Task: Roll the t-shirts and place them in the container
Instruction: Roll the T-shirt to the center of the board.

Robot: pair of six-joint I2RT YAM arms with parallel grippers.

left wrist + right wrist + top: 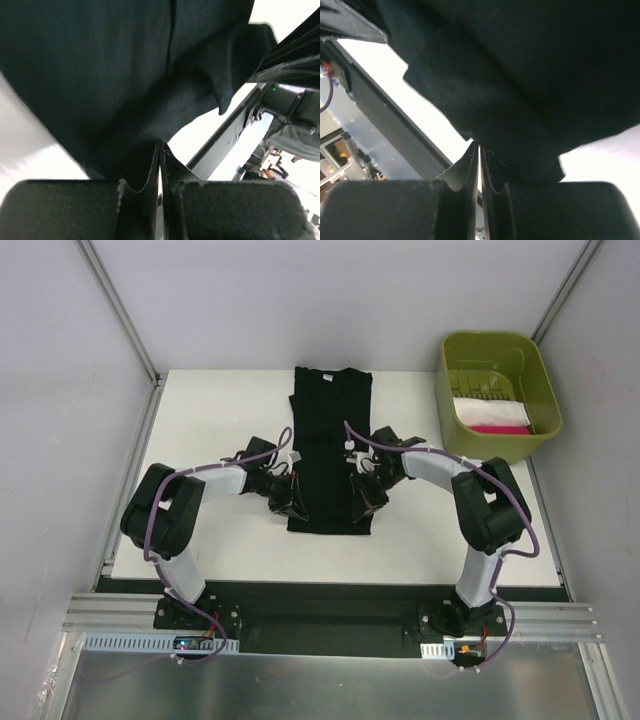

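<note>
Working over the white table (pixel 220 540), where the black t-shirt (pixel 330 440) is lying center as a long strip. Olive bin (pixel 448 390) is sitting far right, well apart. I'm clamping left gripper (pixel 293 505) and right gripper (pixel 365 502) onto the shirt's near hem corners.

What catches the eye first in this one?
A black t-shirt, folded into a long strip, lies centred on the table. The left fingers and right fingers pinch its near end, one at each side. An olive-green bin holding white and pink cloth sits far right.
</note>
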